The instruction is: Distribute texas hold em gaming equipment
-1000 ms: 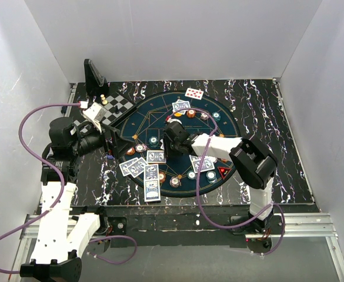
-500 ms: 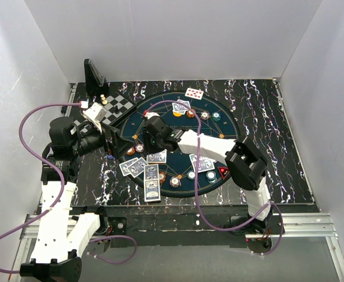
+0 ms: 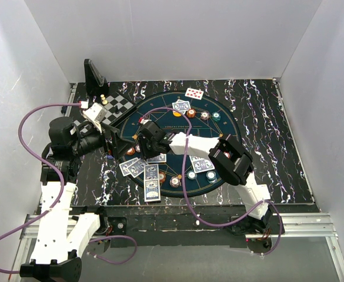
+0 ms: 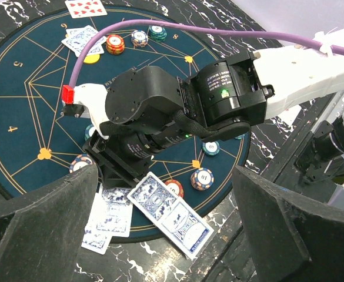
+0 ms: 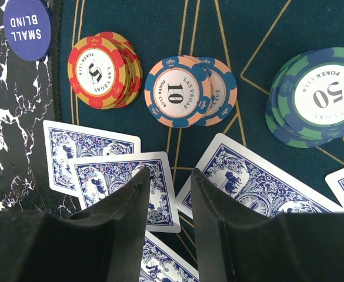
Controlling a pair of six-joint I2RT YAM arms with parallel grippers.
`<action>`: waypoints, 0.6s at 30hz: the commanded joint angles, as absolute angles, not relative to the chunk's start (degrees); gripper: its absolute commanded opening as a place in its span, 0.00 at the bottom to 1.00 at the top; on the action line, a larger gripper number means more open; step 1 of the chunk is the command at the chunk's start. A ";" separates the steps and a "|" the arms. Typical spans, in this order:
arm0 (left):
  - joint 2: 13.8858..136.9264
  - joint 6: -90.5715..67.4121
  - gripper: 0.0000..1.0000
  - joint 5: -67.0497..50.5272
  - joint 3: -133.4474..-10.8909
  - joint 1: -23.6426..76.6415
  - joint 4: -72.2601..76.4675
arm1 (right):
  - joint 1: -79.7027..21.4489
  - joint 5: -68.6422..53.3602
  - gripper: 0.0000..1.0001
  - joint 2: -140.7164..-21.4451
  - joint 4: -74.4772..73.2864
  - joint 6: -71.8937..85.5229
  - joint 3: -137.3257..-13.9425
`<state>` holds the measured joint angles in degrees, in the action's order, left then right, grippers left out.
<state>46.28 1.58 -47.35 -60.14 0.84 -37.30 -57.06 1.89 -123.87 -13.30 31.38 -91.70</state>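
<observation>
Seemingly empty and nearly closed, the right hand [image 5: 170, 175] has been swung to nine o'clock over blue-backed paper cards [image 5: 101, 182], likely for pickup.

My right end effector [image 5: 169, 176] has little room: overlapping cards [image 5: 101, 176] lie under it and chip stacks [image 5: 180, 91] crowd just beyond. The right arm [image 3: 198, 145] stretches across the middle of the mat [image 3: 160, 111], in the way of my left end effector [image 3: 117, 144]. A chessboard [image 3: 117, 106] fills the far left. The right of the surface [image 3: 266, 117] lies open.
</observation>
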 commanded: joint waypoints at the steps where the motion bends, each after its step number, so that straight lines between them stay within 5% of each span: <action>1: 45.44 2.72 0.98 -47.81 -62.14 0.44 -38.41 | -57.04 1.93 0.41 -123.93 -12.04 31.99 -93.08; 18: 44.47 2.37 1.00 -47.99 -61.70 0.44 -38.67 | -57.83 -0.27 0.38 -125.77 -12.47 32.34 -93.60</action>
<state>45.10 1.93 -47.35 -60.14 0.84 -37.93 -57.58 -0.60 -124.92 -12.43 32.05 -92.14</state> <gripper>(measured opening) 0.995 0.387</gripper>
